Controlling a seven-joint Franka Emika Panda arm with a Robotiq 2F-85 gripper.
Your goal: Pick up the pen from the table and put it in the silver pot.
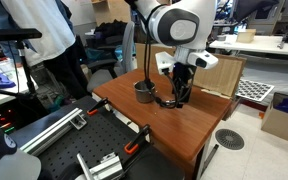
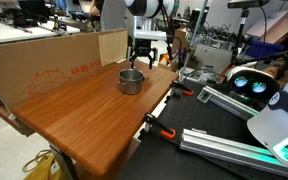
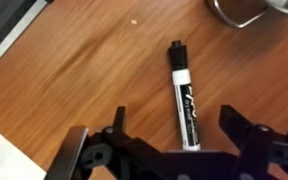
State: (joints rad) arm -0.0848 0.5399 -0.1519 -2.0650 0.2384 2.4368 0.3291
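We see the pen (image 3: 184, 95) flat near the table (image 3: 74, 80) edge, black cap toward the silver pot (image 3: 246, 10); the gripper (image 3: 176, 125) is spread wide astride it.

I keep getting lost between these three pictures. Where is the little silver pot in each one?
In an exterior view: silver pot near the middle, just left of the pincer.
In an exterior view: pot near the middle, just below the pincer.
Wrist view: pot in the top right corner, cut off.
Shared landmark: the pincer, close beside the pot.
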